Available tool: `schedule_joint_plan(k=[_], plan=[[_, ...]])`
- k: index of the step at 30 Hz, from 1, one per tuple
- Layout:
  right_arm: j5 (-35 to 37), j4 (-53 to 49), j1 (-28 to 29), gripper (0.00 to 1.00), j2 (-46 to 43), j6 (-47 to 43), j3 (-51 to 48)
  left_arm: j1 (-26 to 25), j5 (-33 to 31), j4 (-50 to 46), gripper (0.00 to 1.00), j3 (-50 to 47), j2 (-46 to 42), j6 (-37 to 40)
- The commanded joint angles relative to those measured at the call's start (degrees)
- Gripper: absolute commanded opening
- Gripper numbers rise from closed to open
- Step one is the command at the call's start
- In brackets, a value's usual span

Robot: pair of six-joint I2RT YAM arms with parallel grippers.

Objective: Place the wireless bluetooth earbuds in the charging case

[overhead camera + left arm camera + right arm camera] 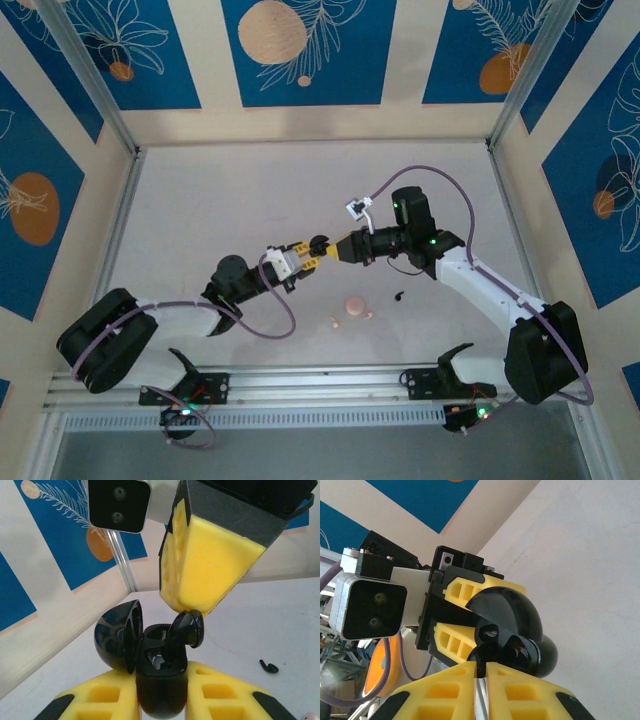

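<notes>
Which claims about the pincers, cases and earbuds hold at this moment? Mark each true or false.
1. The left pincer grips a black case with its lid open. True.
2. The right pincer is empty. False: it pinches a black earbud at that case's opening.
3. A second black earbud lies on the table. True.
4. The pink case is held in the air. False: it rests on the table.

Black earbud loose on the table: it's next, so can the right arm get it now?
Probably not yet: the right gripper is shut on another earbud; the loose earbud itself lies unobstructed.
</notes>
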Motion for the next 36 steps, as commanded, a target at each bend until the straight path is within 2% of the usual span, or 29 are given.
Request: schedule_joint_plan(k=[1, 32, 36], plan=[[-1.7, -0.4, 0.9, 0.13, 0.8, -0.9, 0.6, -0.7, 1.0, 2.0, 0.22, 0.1, -1.2, -0.1], [1.5, 1.8, 3.0, 0.13, 1.0, -0.5, 1.6, -0.7, 2.2, 1.3, 0.21, 0.2, -1.7, -0.2], [1.8, 2.0, 3.0, 0.15, -0.4, -0.8, 1.2, -0.7, 2.1, 0.9, 0.21, 0.0, -2.0, -0.1]])
